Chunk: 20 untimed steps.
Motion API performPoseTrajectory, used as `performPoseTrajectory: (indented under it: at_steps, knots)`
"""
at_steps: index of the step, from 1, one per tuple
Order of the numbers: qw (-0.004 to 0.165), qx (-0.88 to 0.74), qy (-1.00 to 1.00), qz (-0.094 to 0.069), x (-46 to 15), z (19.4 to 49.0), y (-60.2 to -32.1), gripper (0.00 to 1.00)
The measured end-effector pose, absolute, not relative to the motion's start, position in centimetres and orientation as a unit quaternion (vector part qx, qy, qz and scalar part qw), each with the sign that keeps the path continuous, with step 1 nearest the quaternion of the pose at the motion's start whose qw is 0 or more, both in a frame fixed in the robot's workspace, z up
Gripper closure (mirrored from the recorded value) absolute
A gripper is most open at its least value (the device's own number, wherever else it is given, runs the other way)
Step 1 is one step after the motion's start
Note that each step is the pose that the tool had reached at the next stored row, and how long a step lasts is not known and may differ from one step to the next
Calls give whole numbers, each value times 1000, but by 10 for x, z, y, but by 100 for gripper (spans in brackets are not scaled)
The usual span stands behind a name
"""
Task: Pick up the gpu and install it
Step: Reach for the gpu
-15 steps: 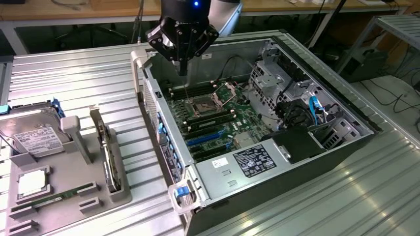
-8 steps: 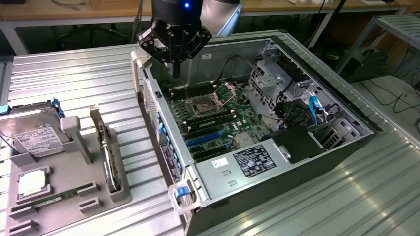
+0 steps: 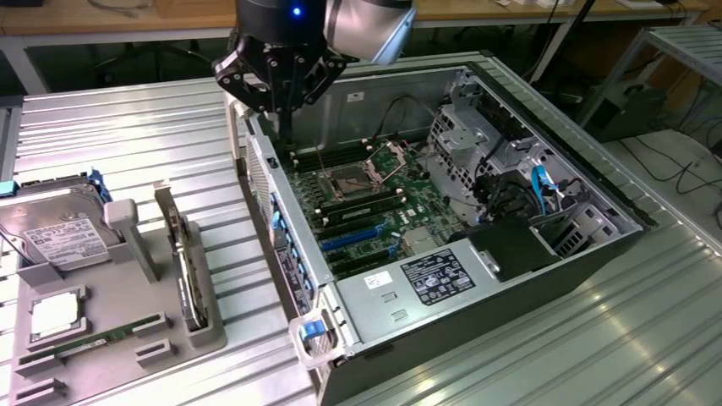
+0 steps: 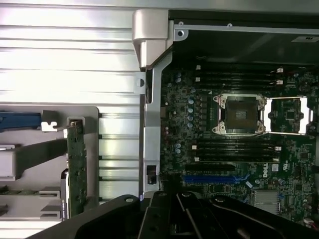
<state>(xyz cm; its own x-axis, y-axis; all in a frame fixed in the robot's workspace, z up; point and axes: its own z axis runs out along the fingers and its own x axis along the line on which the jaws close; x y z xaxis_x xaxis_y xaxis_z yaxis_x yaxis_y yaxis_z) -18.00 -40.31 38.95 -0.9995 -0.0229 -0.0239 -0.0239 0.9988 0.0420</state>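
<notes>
The gpu (image 3: 183, 262) stands on edge in a grey holder (image 3: 209, 338) on the ribbed metal bench (image 3: 135, 144), beside the open computer case (image 3: 373, 97). It is likely light, stiff and fragile, best gripped across its bare top edge. The pincer (image 3: 284, 131), clenched on nothing, hangs over the case wall. Loose cables (image 3: 665, 165) trail on the floor (image 3: 699, 211) beyond.

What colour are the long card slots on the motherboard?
One card slot is blue, the others are black, clearest in the exterior view.
</notes>
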Motion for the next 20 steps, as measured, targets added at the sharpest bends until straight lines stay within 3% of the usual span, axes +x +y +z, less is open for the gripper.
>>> performPoseTrajectory:
  at_steps: [20]
  knots:
    - [11,-19,1000,21,-231,386,-409,89]
